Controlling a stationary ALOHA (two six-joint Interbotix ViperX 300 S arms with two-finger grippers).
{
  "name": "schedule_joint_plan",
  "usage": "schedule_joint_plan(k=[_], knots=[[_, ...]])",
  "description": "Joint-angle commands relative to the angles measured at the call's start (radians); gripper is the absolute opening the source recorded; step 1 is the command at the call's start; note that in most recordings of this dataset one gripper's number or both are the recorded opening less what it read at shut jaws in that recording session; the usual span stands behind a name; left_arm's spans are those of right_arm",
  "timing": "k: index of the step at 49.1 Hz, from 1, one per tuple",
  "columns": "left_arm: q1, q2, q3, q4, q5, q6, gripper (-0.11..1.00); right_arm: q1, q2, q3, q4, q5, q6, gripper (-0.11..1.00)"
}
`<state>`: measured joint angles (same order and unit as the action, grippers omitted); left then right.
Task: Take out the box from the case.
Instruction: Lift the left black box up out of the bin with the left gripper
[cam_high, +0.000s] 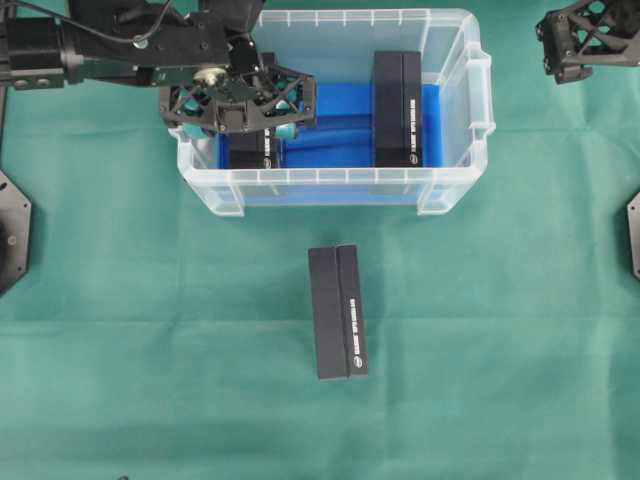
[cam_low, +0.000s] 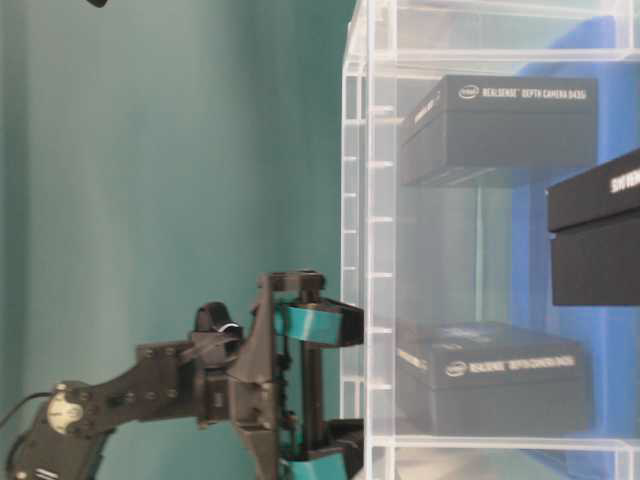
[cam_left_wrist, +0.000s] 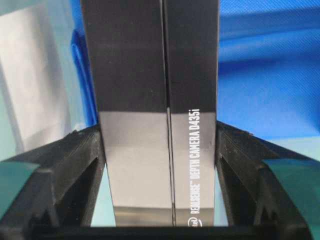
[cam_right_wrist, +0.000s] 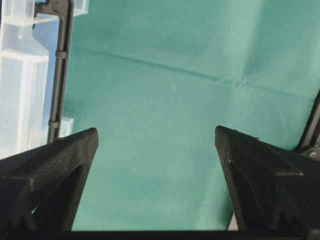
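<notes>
My left gripper (cam_high: 238, 112) reaches down into the left end of the case (cam_high: 455, 190), and its fingers (cam_left_wrist: 75, 165) are clenched against both long sides of a black box (cam_left_wrist: 150, 75) that lies flat on the blue cloth (cam_left_wrist: 270, 75), its printed lid seam running straight away between my fingertips. The near wall of the case sits just in front of my left wrist and its end wall close on the outer side. A second black box (cam_high: 398, 108) lies in the right half of the case, well apart from my left fingers across bare cloth. A third black box (cam_high: 337, 312) lies outside on the green bench (cam_high: 150, 330), in front of the case. My right gripper (cam_right_wrist: 156, 150) hangs spread wide, grasping nothing, over bare bench just beyond the case's right end.
</notes>
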<state>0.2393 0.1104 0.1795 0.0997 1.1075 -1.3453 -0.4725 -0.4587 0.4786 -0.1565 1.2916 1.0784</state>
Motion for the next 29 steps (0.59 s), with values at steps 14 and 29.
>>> schedule_joint_plan(k=[14,29], knots=[[-0.034,-0.064,-0.195,-0.006,0.16,0.011,0.61,0.002,-0.012,-0.011,0.0,-0.005,0.0,0.91],[-0.035,-0.106,-0.342,-0.005,0.327,0.011,0.61,0.003,-0.012,-0.012,0.002,-0.012,-0.002,0.91]])
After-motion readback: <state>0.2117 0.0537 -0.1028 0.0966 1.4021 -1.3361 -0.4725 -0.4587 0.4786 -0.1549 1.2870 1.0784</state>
